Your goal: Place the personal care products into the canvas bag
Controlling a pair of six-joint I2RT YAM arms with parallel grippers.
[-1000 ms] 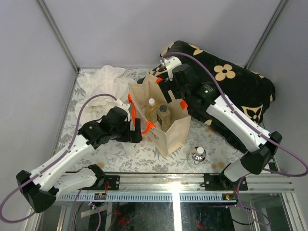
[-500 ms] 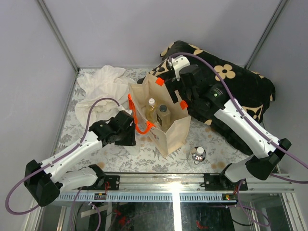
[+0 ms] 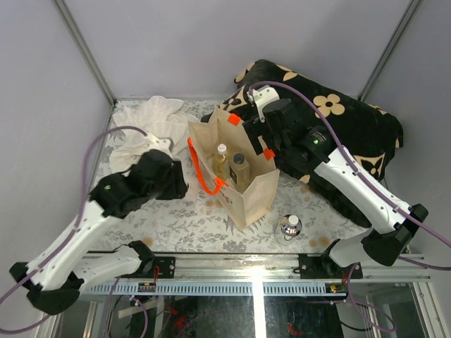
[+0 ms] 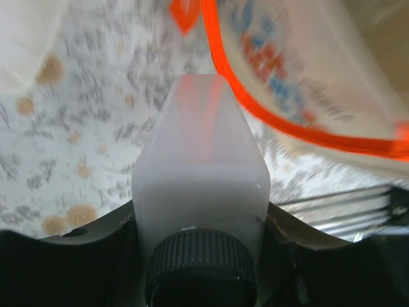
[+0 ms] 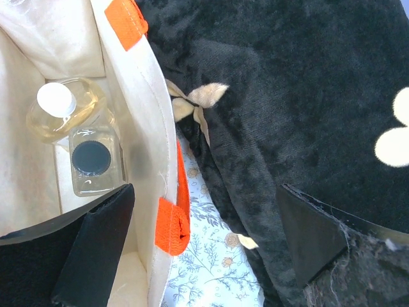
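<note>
The left gripper (image 3: 175,184) is pinching the whitish bottle (image 4: 199,185) at centre left, beside the canvas bag (image 3: 255,191); the right gripper (image 5: 204,236) is hanging spread over the bag's upper-right rim; the amber bottle (image 5: 64,109) and clear bottle (image 5: 92,163) are standing inside.

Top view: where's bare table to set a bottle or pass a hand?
Widest bare patch: table between bag, near rail and left hand with whitish bottle, left of the squat bottle. Narrower strip between bag, squat bottle and cushion. Crowded: the bag's cushion side, where the open right hand straddles its wall; cloth covers the far-left corner.
</note>
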